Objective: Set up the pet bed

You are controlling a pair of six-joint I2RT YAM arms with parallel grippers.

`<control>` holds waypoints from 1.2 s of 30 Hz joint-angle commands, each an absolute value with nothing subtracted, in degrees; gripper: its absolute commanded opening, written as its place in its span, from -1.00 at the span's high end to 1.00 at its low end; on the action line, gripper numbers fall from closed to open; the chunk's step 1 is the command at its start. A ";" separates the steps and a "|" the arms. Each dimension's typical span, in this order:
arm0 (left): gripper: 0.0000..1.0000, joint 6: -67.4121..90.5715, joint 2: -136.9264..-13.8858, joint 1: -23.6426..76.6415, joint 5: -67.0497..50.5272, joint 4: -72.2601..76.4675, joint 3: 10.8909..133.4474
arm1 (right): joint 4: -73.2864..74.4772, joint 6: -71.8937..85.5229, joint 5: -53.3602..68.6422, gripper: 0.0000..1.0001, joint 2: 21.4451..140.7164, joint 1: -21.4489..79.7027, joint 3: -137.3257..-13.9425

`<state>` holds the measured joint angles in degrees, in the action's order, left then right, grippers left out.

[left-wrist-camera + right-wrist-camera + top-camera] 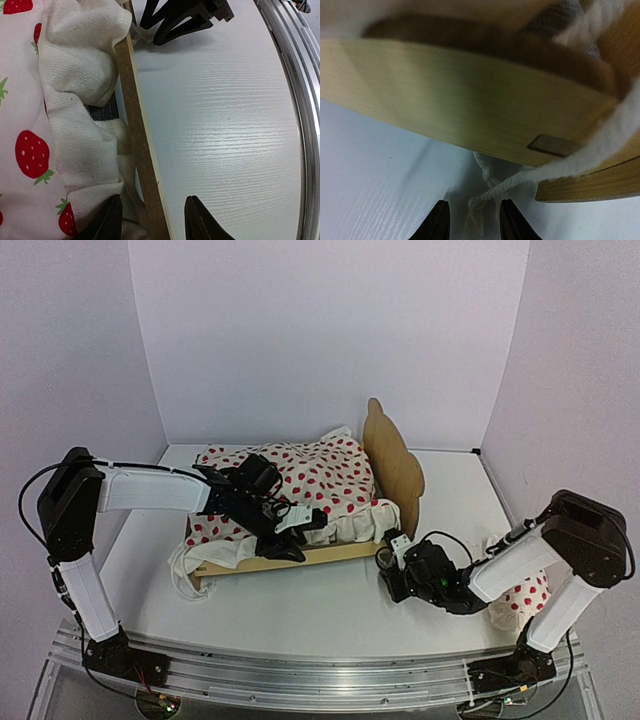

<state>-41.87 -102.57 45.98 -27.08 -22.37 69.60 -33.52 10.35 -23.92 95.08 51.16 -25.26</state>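
The pet bed (335,552) lies across the table's middle, its wavy headboard (393,465) at the right. A white red-dotted duvet (310,478) covers it. My left gripper (288,538) sits at the near side rail. In the left wrist view it (152,222) is open and straddles the wooden rail (140,150), one finger (107,220) against the duvet's ruffle (80,65), the other clear of the wood. My right gripper (386,562) is low at the bed's near right corner. There it (475,222) is open around the frayed end of a white cord (487,195) under the plywood panel (470,100).
A small red-dotted pillow (527,597) lies on the table behind the right arm's forearm. More white cord trails off the bed's near left corner (185,575). An aluminium rail (320,675) runs along the near table edge. White walls enclose the back and sides.
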 commanded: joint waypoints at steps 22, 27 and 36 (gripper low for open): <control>1.00 -28.55 -110.55 45.96 -37.11 -51.49 106.90 | -52.21 5.15 -31.28 0.02 97.14 51.06 -25.03; 1.00 -26.87 -109.86 45.97 -38.05 -51.79 109.95 | -52.35 3.76 -29.99 -0.05 91.48 51.02 -23.55; 1.00 -26.97 -109.21 45.97 -37.24 -52.23 113.37 | -48.75 6.50 -27.06 -0.05 79.20 51.05 -17.33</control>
